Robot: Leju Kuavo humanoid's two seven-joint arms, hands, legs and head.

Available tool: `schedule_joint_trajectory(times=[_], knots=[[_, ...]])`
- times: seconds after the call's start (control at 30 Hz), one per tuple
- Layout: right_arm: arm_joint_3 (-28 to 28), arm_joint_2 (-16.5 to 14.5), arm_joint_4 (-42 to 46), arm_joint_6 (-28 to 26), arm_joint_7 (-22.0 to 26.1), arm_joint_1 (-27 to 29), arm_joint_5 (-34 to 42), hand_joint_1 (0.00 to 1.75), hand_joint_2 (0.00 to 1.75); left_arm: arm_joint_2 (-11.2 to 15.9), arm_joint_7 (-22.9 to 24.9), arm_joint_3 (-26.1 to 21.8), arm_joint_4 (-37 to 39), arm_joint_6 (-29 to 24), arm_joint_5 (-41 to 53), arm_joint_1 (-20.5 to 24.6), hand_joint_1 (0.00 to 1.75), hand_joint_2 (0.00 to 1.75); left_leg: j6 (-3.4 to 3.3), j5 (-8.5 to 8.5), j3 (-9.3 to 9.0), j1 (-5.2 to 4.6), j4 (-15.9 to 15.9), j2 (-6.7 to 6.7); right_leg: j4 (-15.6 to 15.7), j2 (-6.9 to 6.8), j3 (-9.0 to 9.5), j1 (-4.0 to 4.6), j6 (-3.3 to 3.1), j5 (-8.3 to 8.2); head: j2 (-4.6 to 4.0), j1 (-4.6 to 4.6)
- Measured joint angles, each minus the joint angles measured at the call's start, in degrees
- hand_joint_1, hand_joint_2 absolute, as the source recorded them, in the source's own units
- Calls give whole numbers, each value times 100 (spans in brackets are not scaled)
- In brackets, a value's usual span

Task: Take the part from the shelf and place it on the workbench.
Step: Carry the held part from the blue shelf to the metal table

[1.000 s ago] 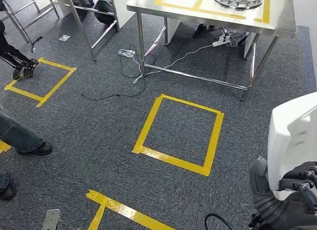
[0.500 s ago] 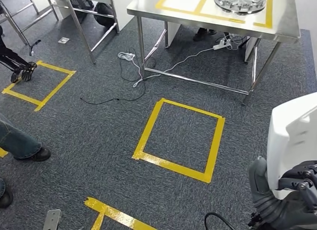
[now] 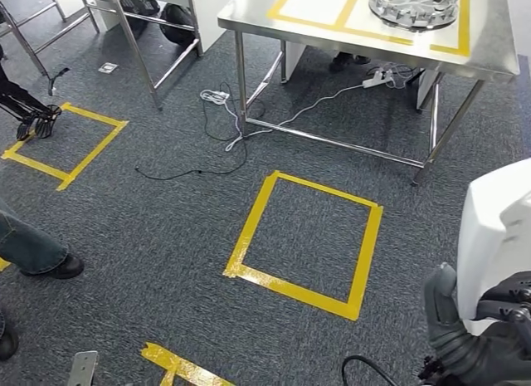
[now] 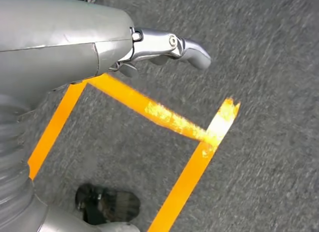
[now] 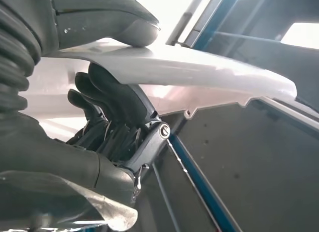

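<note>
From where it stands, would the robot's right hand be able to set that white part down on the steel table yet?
Probably not yet. The right hand grips the white part close to the body, and the steel table stands well ahead, past the yellow tape square on the carpet.

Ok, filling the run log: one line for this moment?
right hand: holds white part | left hand: empty | workbench: ahead | part not placed
</note>
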State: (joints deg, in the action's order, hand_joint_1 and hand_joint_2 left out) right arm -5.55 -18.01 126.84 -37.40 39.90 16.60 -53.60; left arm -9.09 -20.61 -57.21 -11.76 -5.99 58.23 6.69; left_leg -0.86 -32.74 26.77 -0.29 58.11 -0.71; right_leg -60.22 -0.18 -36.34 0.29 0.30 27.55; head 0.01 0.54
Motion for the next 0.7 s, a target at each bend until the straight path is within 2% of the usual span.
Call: schedule_joint_trajectory(times=[0.07,0.1,0.13,0.17,0.23,0.27,0.3,0.33,0.37,0.4,0.43,0.47,0.57,0.6,0.63,0.7], knots=[[11,-1,3,1,4,-14,8,175,175,-3,4,3,0,3,4,13,0,175,48,6,-40,4,74,6,91,-2,132,-13,-63,-58,0,-8],[13,-2,3,1,5,-24,11,175,175,-8,4,5,0,3,5,24,0,175,71,14,30,7,233,9,136,-8,219,-29,-91,-46,1,-4],[15,-2,4,1,8,-31,12,175,175,-11,3,7,0,2,5,35,0,175,103,-5,178,17,500,11,177,-12,296,-47,-112,-29,1,0],[17,-2,4,1,8,-36,14,175,175,-12,3,8,1,1,5,38,0,175,143,-73,401,32,849,15,202,-17,359,-56,-128,3,0,5],[23,-2,2,1,7,-41,21,175,175,-1,3,9,1,-1,5,27,0,175,219,-352,875,69,1453,16,214,-4,471,-71,-140,96,-1,11],[26,-2,0,1,7,-41,25,175,175,6,4,9,1,-2,5,16,0,175,246,-467,1044,86,1580,16,214,6,536,-78,-134,151,-1,15],[29,-2,-3,1,6,-41,29,175,175,9,4,9,1,-2,5,9,0,175,265,-484,1135,100,1550,17,214,14,612,-86,-123,210,-1,14],[31,-2,-5,1,7,-41,30,175,175,12,4,9,1,-2,5,7,0,175,277,-358,1149,113,1354,19,214,19,699,-97,-106,275,-1,13],[33,-2,-8,1,7,-42,31,175,175,14,4,9,1,-2,6,6,0,175,285,-82,1108,125,1035,23,214,19,788,-107,-78,346,-1,15],[34,-2,-10,1,7,-44,32,175,175,15,4,9,1,-2,6,1,0,175,280,238,1057,128,708,36,209,16,867,-112,-43,418,-1,15],[37,-2,-14,1,8,-45,33,175,175,15,6,9,1,-1,6,-3,0,175,252,476,1007,122,433,52,212,16,908,-111,-4,481,-1,21],[38,-2,-16,1,7,-47,34,175,175,14,9,9,1,-1,6,-5,0,175,209,630,976,110,274,63,229,14,931,-107,38,535,-1,22],[45,0,-18,1,6,-52,39,175,175,12,16,9,1,-2,6,-7,0,175,46,641,893,93,174,52,216,8,1004,-103,156,546,0,16],[48,0,-17,1,7,-53,41,175,175,10,17,9,1,-2,7,-7,0,175,0,629,839,99,142,46,104,7,982,-106,183,540,1,10],[51,0,-17,1,7,-54,42,175,175,9,18,9,1,-2,10,-5,0,175,-43,610,778,105,119,41,-99,7,871,-107,196,568,1,-1],[56,0,-17,1,7,-55,43,175,175,10,18,9,1,-3,15,1,0,175,-112,550,688,104,93,41,-786,14,428,-107,212,756,1,-29]])
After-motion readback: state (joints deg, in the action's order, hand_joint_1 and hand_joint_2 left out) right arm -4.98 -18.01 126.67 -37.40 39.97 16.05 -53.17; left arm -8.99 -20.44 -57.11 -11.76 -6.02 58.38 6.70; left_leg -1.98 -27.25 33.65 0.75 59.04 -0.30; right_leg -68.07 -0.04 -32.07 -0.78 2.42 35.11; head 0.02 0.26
